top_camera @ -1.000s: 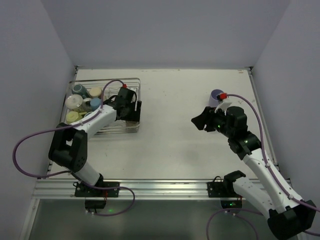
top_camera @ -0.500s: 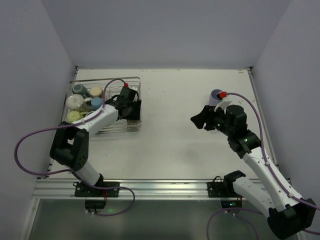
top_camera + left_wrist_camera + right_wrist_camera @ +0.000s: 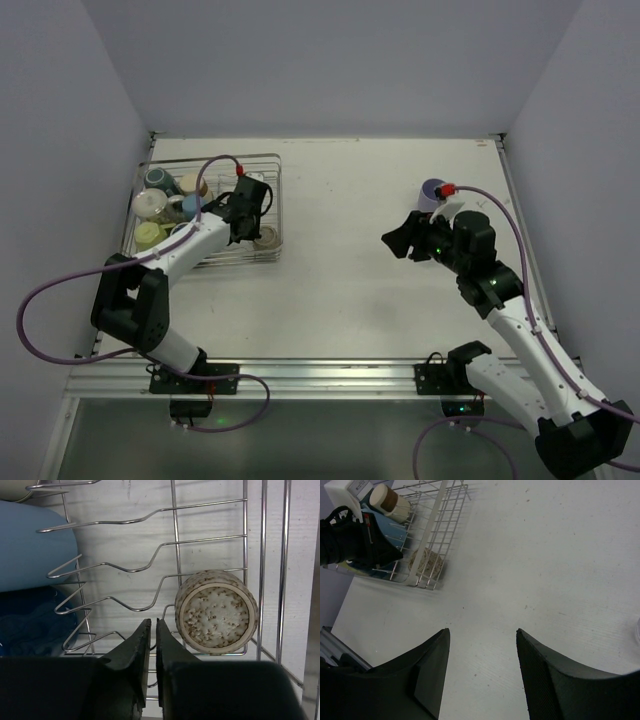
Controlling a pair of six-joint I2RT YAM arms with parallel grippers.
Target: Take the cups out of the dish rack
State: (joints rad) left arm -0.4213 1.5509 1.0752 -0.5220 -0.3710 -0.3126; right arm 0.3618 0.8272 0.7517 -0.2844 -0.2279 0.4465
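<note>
From above, the rack (image 3: 258,160) sits at the far left of the table (image 3: 350,290). A cluster of cups fills its left end: a teal cup (image 3: 155,180), a tan cup (image 3: 192,184), a white cup (image 3: 148,203), a blue cup (image 3: 190,207) and a yellow cup (image 3: 147,234). A speckled cup (image 3: 266,238) lies alone in the rack's near right corner. The left gripper (image 3: 247,212) hangs over the rack's right half, just beside that cup. A lavender cup (image 3: 433,190) stands on the table well to the right, out of the rack, and the right gripper (image 3: 398,241) hovers near it over bare table. In the left wrist view, the left gripper (image 3: 151,625) has its fingers pressed together with nothing visible between them, just left of the speckled cup (image 3: 216,612), which stands upside down among the rack (image 3: 172,540) wires. The blue cup (image 3: 30,545) and a navy cup (image 3: 25,625) lie to the left. In the right wrist view, the right gripper (image 3: 480,665) is spread and empty above the table (image 3: 545,570). The rack (image 3: 437,520) and speckled cup (image 3: 426,562) are far off at upper left.
</note>
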